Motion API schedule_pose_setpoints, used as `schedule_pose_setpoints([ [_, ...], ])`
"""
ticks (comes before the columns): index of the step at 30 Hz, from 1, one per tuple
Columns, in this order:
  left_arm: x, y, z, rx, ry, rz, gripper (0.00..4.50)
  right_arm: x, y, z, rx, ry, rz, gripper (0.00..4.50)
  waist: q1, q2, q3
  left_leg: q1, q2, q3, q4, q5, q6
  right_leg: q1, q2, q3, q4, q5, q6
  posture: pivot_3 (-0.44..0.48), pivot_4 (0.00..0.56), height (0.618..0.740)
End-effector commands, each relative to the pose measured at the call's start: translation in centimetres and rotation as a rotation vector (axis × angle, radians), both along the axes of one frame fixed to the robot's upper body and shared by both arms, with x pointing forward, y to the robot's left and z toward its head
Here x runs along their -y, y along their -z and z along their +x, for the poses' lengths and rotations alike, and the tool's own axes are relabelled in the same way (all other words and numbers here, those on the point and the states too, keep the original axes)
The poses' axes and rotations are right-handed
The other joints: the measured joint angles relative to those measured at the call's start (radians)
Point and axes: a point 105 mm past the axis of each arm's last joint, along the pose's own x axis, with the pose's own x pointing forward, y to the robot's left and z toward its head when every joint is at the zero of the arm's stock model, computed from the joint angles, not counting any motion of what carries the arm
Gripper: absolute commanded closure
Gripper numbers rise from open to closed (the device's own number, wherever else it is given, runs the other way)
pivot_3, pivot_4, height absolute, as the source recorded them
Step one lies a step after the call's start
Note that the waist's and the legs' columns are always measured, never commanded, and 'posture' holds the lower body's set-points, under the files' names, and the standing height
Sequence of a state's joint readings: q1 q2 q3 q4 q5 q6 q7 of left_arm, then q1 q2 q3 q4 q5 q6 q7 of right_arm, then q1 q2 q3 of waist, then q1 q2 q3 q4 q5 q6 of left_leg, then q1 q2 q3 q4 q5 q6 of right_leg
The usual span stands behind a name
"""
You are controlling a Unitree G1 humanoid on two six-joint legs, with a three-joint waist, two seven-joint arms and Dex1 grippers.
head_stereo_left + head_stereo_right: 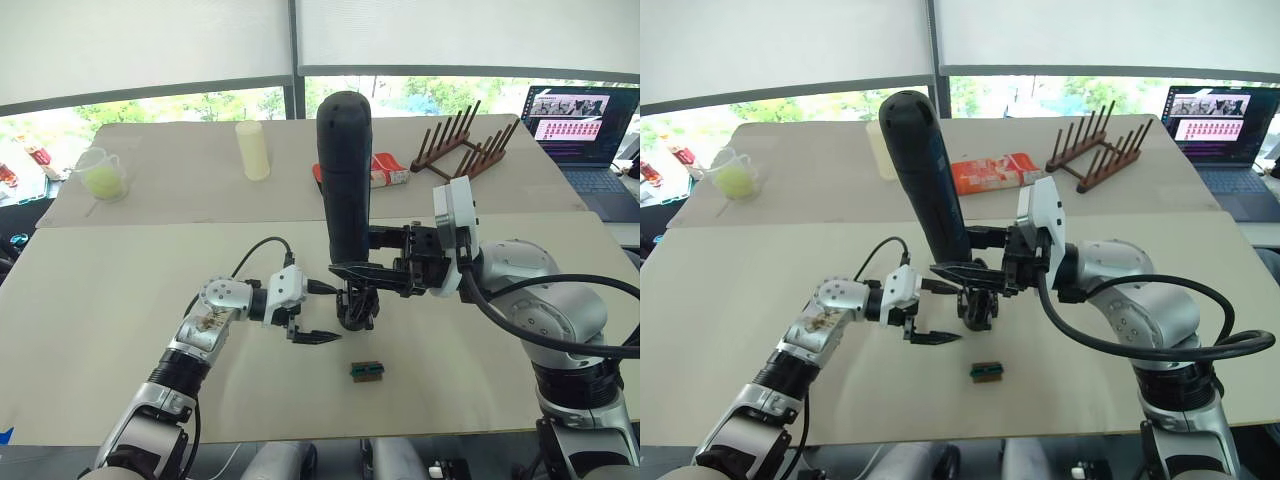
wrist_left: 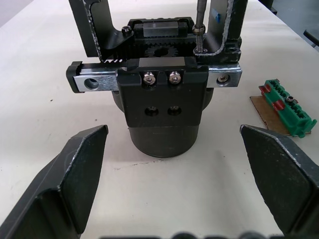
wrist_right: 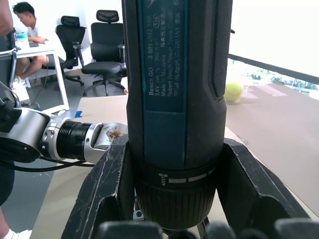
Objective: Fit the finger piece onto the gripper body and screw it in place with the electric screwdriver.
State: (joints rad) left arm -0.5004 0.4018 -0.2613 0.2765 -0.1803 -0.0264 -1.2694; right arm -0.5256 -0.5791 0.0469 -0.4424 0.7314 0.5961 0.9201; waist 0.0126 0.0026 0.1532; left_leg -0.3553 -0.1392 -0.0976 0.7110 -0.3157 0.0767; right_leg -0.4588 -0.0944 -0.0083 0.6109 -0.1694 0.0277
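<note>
The electric screwdriver [image 1: 345,170], a thick black cylinder, stands nearly upright over the middle of the table. My right gripper [image 1: 352,268] is shut on its lower part, and its fingers [image 3: 107,189] clamp both sides. Below it sits the gripper body [image 2: 164,109], a black block on a round base. The screwdriver's thin bit [image 2: 200,25] comes down onto a screw at the body's silver rail. Beside the bit a black finger piece [image 2: 233,22] stands on that rail. My left gripper [image 1: 322,312] is open, close to the body, its fingers [image 2: 75,169] apart on either side and not touching it.
A small green-and-red block [image 1: 367,371] lies on the table just in front of the gripper body. On the far table are a pale yellow cylinder [image 1: 255,150], a measuring cup [image 1: 100,175], a red box [image 1: 385,170], a wooden rack [image 1: 465,145] and a laptop [image 1: 580,125].
</note>
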Motion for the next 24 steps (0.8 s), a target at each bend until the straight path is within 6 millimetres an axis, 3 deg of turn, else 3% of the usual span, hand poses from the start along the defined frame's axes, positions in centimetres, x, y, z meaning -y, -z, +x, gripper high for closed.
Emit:
schedule_pose_setpoints([
  [1, 0.3, -0.8, -0.1, 0.048, 0.021, -0.012, 0.0, 0.1, -1.2, -0.8, 0.072, -0.024, 0.026, 2.6, 0.0, 0.0, 0.0, 0.0, 0.0, 0.0, 0.0, 0.0, 0.0, 0.0, 0.0, 0.0, 0.0, 0.0, 0.0, 0.0, 0.15, 0.74],
  [13, 0.6, -0.6, 0.1, 0.039, 0.011, -0.014, 0.0, 0.2, -0.9, -0.7, 0.076, -0.02, 0.019, 2.6, 0.0, 0.0, 0.0, 0.0, 0.0, 0.0, 0.0, 0.0, 0.0, 0.0, 0.0, 0.0, 0.0, 0.0, 0.0, 0.0, 0.15, 0.74],
  [24, 2.7, 0.2, 1.2, -0.009, -0.028, -0.048, 0.0, 0.6, -0.7, 0.0, 0.061, 0.015, 0.014, 2.6, 0.0, 0.0, 0.0, 0.0, 0.0, 0.0, 0.0, 0.0, 0.0, 0.0, 0.0, 0.0, 0.0, 0.0, 0.0, 0.0, 0.15, 0.74],
])
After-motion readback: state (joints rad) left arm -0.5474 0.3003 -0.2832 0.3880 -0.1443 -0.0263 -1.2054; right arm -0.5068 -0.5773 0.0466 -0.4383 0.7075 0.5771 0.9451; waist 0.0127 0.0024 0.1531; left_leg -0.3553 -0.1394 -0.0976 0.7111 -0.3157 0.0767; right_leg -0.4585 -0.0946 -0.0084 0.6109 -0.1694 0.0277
